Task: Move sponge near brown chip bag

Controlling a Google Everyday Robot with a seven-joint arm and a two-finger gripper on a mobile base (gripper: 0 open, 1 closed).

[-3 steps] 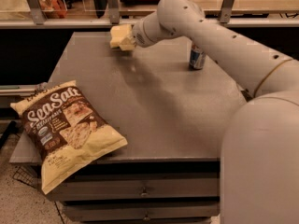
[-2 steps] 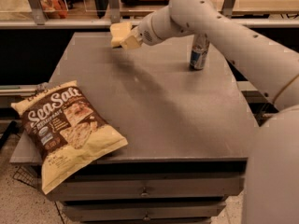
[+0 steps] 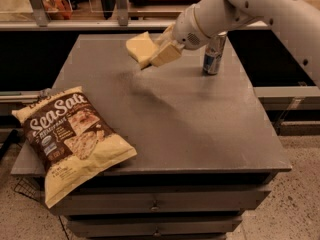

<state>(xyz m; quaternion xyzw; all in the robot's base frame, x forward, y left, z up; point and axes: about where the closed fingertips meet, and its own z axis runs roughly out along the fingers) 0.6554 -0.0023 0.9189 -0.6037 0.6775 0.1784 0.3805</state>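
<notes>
Since a second back, we'd swung the arm round and the sponge (image 3: 138,48) had drifted a touch closer to us. Our gripper (image 3: 158,47) was clamped on it, holding it up off the table (image 3: 200,129) at the far side, left of the can (image 3: 214,54). So the pickup looked done, but the carry had hardly started. The brown chip bag (image 3: 70,140) sat well apart at the near left corner, hanging over the edge.
</notes>
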